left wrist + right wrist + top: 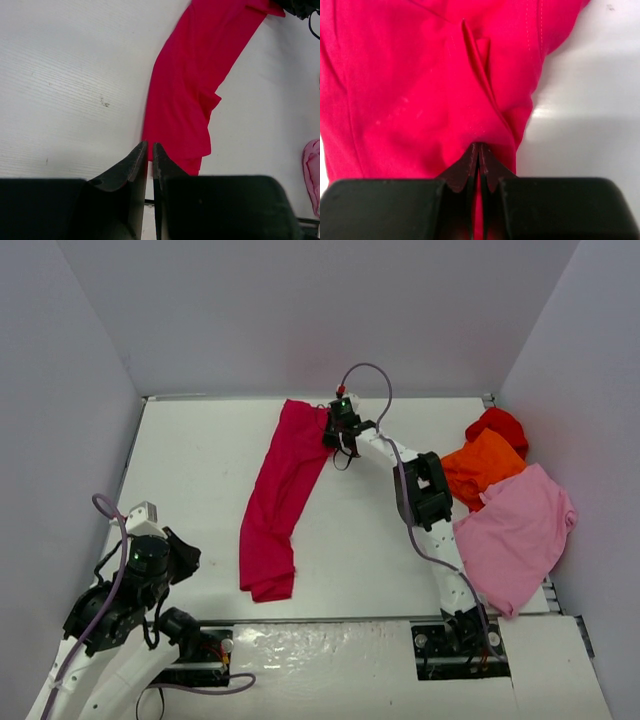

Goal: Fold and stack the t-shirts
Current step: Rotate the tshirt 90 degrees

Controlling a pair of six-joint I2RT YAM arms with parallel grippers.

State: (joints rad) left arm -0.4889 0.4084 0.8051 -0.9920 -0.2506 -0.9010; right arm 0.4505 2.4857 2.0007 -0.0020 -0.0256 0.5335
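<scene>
A crimson-magenta t-shirt (282, 495) lies stretched in a long strip from the table's far middle toward the front. My right gripper (333, 427) is at its far end, shut on a fold of that cloth (440, 100), which fills the right wrist view and runs between the jaws. My left gripper (188, 558) hovers at the front left, shut and empty, a short way left of the strip's near end (187, 100). A light pink t-shirt (515, 535), an orange t-shirt (482, 465) and a red t-shirt (498, 425) lie together at the right edge.
Grey walls enclose the white table (190, 470) on three sides. The right arm (425, 490) reaches diagonally across the table's right half, beside the pile of shirts. A pink cloth edge (312, 172) shows at the right of the left wrist view.
</scene>
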